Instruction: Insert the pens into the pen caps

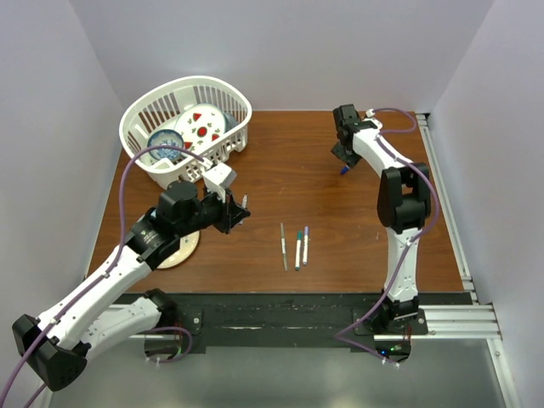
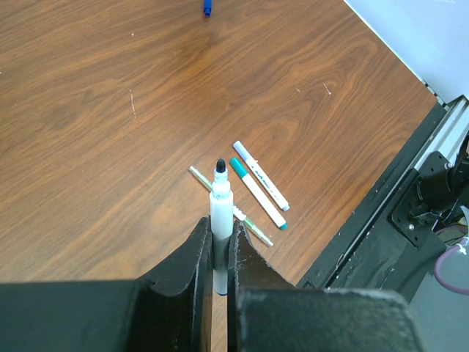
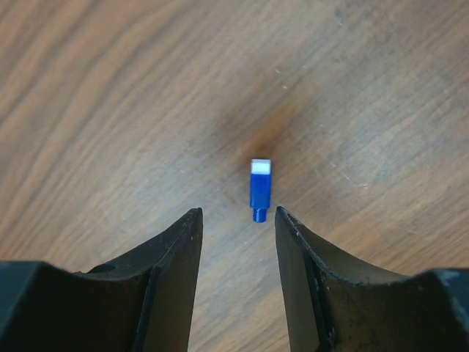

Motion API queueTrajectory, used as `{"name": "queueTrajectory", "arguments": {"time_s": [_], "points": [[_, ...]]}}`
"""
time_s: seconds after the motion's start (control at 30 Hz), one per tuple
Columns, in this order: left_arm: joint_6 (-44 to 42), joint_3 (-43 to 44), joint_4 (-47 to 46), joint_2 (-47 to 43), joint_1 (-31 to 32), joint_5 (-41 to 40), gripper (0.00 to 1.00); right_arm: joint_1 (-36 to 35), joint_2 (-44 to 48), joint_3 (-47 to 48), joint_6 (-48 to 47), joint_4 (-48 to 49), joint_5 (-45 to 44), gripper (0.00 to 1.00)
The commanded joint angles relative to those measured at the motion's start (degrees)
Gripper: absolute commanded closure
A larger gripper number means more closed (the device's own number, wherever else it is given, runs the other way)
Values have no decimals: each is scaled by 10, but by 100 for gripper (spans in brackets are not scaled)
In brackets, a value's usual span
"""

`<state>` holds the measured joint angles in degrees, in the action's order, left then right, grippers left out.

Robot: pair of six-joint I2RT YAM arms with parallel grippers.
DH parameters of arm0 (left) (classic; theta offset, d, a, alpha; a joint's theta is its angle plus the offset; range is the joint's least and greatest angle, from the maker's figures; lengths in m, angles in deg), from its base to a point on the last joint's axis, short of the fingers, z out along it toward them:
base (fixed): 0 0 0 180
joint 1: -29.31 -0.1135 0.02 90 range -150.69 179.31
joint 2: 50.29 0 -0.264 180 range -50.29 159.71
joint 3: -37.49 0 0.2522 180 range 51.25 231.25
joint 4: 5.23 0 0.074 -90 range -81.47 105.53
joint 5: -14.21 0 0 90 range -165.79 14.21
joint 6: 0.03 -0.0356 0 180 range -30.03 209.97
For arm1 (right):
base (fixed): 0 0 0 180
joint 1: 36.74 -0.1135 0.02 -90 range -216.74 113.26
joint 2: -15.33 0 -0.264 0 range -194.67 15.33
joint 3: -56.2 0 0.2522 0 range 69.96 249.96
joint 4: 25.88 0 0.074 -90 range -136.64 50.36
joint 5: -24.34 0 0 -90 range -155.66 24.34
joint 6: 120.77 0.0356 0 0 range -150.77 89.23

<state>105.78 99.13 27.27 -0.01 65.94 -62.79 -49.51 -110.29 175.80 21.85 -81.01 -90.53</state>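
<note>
Watching remotely, I see my left gripper (image 2: 220, 224) clamped on an uncapped black-tipped pen (image 2: 220, 192) above the wooden table (image 2: 110, 110), my right gripper (image 3: 236, 213) spread open just over the blue pen cap (image 3: 259, 187) lying far right, and three other pens (image 1: 298, 250) lying together mid-front.

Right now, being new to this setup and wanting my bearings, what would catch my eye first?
The left gripper clamps a white pen, dark tip bare, near three more pens lying mid-table. The open right gripper hangs over a small blue cap at the far right. A white basket of dishes sits far left.
</note>
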Motion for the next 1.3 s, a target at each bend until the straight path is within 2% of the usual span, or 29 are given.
{"name": "queueTrajectory", "arguments": {"time_s": [0.0,0.27,0.87,0.97,1.0,1.07,1.17,1.23,1.27], "points": [[-5,-2,-15,-2,0,-2,100,6,-2,9,25,-10,-24,53],[-3,-2,-19,10,-1,19,100,10,-24,-9,22,27,-19,54],[-3,4,-17,11,0,5,100,20,-47,-41,16,54,-8,60],[0,3,-20,10,0,4,100,21,-52,-42,8,57,6,70],[3,1,-20,9,-1,7,100,21,-52,-42,1,59,17,85],[6,1,-27,8,0,14,100,21,-45,-44,-14,69,36,99],[17,-1,-39,5,0,32,100,21,-6,-65,-51,88,75,100],[29,-2,-46,9,-1,47,100,21,26,-112,-80,127,113,100],[32,-1,-54,11,-1,56,100,20,71,-132,-91,144,135,100]]}}
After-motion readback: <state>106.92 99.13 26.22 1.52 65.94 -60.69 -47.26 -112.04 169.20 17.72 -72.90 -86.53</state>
